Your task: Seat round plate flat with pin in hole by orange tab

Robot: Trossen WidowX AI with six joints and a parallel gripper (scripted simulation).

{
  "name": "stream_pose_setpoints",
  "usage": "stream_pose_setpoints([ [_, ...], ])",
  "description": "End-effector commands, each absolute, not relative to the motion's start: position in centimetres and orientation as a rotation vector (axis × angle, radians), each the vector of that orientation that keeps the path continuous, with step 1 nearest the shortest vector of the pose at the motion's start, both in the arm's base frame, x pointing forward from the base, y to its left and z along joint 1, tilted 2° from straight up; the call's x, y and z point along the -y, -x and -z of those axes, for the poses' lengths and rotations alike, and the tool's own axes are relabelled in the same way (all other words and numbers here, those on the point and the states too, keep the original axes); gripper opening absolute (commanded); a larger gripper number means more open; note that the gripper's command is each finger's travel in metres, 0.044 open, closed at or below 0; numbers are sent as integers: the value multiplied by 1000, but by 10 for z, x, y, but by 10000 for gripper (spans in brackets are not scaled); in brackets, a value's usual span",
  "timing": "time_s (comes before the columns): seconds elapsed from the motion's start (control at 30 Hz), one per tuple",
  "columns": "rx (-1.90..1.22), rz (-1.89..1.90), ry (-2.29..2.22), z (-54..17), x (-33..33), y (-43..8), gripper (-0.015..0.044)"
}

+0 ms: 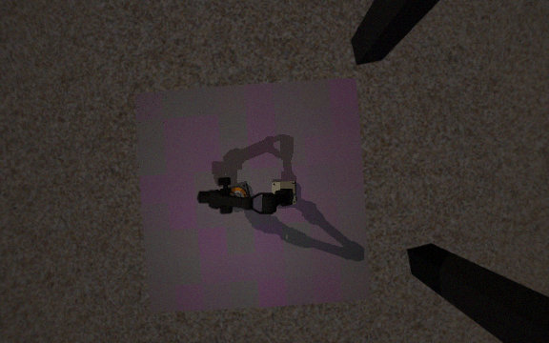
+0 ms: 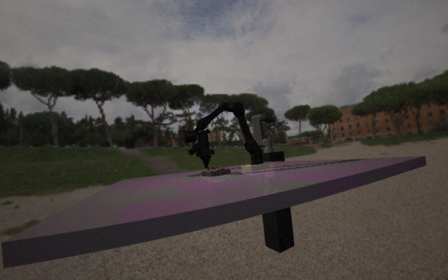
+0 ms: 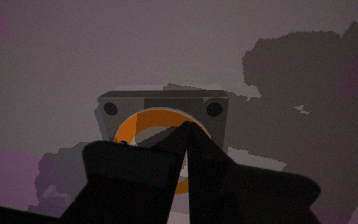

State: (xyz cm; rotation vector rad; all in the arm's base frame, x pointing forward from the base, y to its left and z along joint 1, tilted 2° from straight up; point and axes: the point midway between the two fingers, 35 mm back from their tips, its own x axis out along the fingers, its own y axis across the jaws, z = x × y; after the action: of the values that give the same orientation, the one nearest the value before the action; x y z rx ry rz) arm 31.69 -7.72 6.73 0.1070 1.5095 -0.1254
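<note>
The round orange plate sits over the square dark grey base, with a paler ring inside its orange band. My gripper is shut and empty. It points down, its tips low over the plate; in the wrist view they overlap the plate's far right part. Whether they touch it cannot be told. The fingers hide much of the plate and the near part of the base. A small dark spot shows at the plate's left edge in the wrist view. The tab, hole and pin cannot be made out.
The arm's cream mounting block stands on the pink and grey table near the base. Two dark beams show beyond the table. A grey bent column shows behind the arm.
</note>
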Motion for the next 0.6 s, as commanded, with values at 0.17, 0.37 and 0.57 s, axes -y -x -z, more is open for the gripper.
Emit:
stream_pose_setpoints([
  [0.17,-1509,129,-102,-65,86,-310,0],
  [0.37,-1509,130,-101,-63,92,-305,0],
  [0.57,-1509,130,-101,-63,94,-302,0],
])
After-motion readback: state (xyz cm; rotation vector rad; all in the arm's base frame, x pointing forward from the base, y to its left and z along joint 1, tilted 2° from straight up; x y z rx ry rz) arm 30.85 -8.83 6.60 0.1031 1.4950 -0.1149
